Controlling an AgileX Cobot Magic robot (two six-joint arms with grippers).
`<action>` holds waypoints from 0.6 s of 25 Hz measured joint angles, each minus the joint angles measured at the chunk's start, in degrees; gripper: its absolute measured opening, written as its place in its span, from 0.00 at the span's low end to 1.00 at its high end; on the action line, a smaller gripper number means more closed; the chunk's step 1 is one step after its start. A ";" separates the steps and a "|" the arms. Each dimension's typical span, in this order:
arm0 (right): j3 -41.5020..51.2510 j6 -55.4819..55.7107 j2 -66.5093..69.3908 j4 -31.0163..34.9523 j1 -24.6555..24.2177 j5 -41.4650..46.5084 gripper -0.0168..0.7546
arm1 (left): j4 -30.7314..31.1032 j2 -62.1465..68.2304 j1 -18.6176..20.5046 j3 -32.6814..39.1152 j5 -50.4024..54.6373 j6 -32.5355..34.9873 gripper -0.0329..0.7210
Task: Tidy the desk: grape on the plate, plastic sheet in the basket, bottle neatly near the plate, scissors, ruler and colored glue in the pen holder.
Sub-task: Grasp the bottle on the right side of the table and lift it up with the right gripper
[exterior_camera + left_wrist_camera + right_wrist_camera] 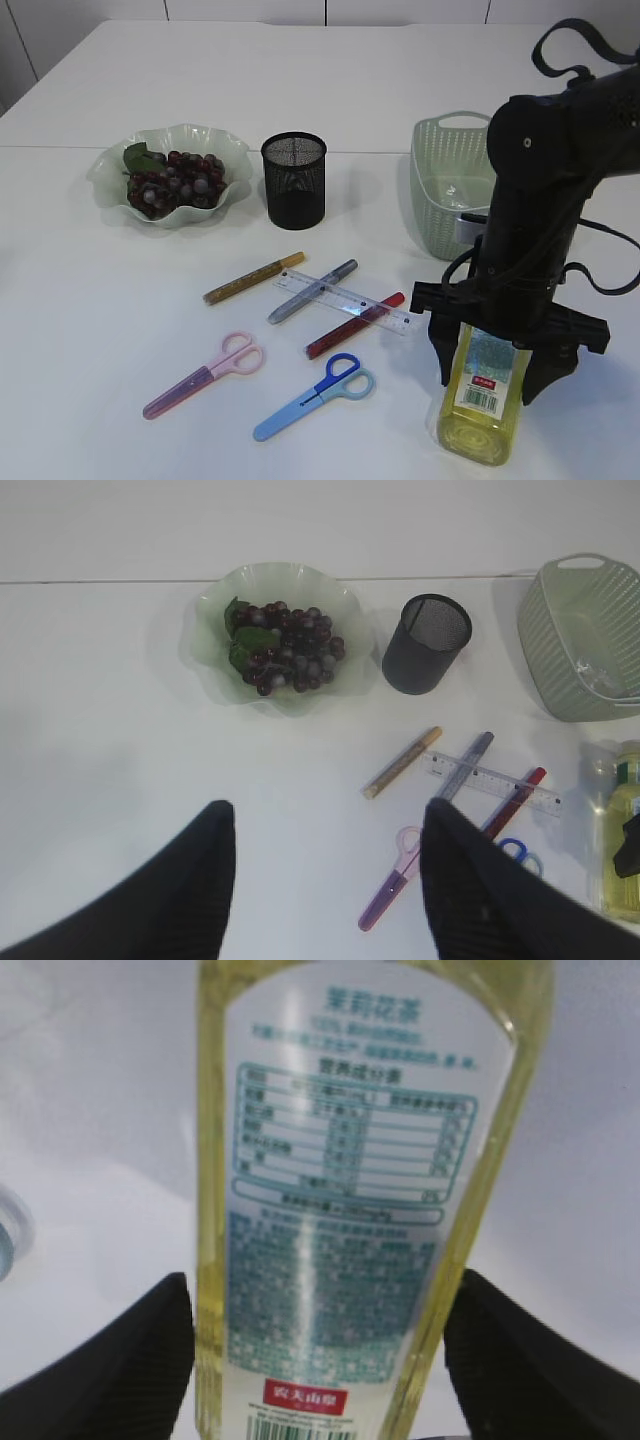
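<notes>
A bottle [482, 400] of yellow liquid lies on the table at the front right; it fills the right wrist view [340, 1160]. My right gripper [490, 375] is open and straddles it, one finger close on each side. My left gripper [325, 820] is open and empty, high above the table. Purple grapes [175, 180] lie on the green wavy plate [110, 165]. Gold [254, 277], silver [310, 292] and red [350, 328] glue pens, a clear ruler [350, 300], pink scissors [205, 375] and blue scissors [315, 397] lie in the middle. A clear sheet [455, 190] lies in the basket.
A black mesh pen holder [294, 180] stands right of the plate. A pale green basket [430, 200] stands at the back right, just behind my right arm. The ruler lies across the silver and red glue pens.
</notes>
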 joint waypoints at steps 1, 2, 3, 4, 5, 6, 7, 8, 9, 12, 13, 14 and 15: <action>0.00 0.10 0.00 -0.15 0.00 -0.10 0.79 | 0.00 0.00 0.00 0.00 0.00 0.00 0.62; 0.00 0.24 0.00 -0.45 0.00 -0.23 0.79 | 0.00 0.00 0.00 0.00 0.00 0.00 0.62; 0.00 0.24 0.00 -0.60 0.00 -0.39 0.79 | 0.00 0.00 0.00 0.00 0.00 0.00 0.62; 0.00 0.24 0.00 -0.84 0.00 -0.42 0.79 | 0.00 0.00 0.00 0.00 0.00 0.00 0.62; 0.00 0.24 0.00 -0.94 0.00 -0.51 0.79 | 0.00 0.00 0.00 0.00 0.00 0.00 0.62; 0.00 0.24 0.00 -1.07 0.00 -0.51 0.79 | 0.00 0.00 0.00 0.00 0.00 0.00 0.62; 0.00 0.24 0.00 -1.07 0.00 -0.51 0.79 | 0.00 0.00 0.00 0.00 0.00 0.00 0.62; 0.00 0.24 0.00 -1.07 0.00 -0.51 0.79 | 0.00 0.00 0.00 0.00 0.00 0.00 0.62; 0.00 0.24 0.00 -1.07 0.00 -0.51 0.79 | 0.00 0.00 0.00 0.00 0.00 0.00 0.62; 0.00 0.24 0.00 -0.81 0.00 -0.76 0.79 | 0.00 0.00 0.00 0.00 0.00 0.00 0.62; 0.00 0.24 0.00 -0.58 0.00 -0.87 0.79 | 0.00 0.00 0.00 0.00 0.00 0.00 0.62; 0.00 0.24 0.00 -0.44 0.00 -1.15 0.80 | 0.00 0.00 0.00 0.00 0.00 0.00 0.62; 0.00 0.24 0.00 -0.36 0.00 -1.36 0.80 | 0.00 0.00 0.00 0.00 0.00 0.00 0.62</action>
